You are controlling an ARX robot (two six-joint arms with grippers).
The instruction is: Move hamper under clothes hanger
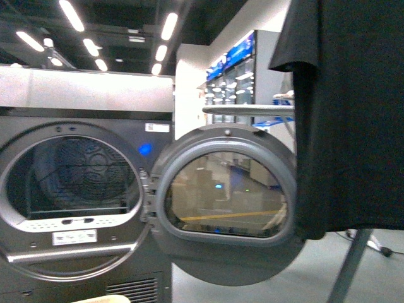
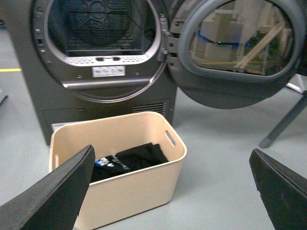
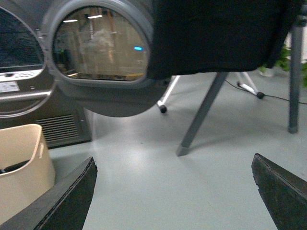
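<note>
Left end effector [image 2: 170, 152] wide, empty | hamper [image 2: 139, 189] directly ahead, nearer left arm | clothes hanger [image 3: 204, 110] stands rightward.

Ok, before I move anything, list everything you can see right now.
dryer: one, dark grey, straight ahead
dryer door: one, grey with a glass window, swung open toward the rack
hamper: one, beige, on the floor in front of the dryer, not under the rack
clothes in hamper: black, count unclear, lying at its bottom
hanging garment: one, black, draped on the rack, right of the door
clothes hanger: one, grey metal, slanted legs on the floor right of the dryer
left tool: one, black, open and empty, above the hamper
right tool: one, black, open and empty, over bare floor between hamper and rack leg
</note>
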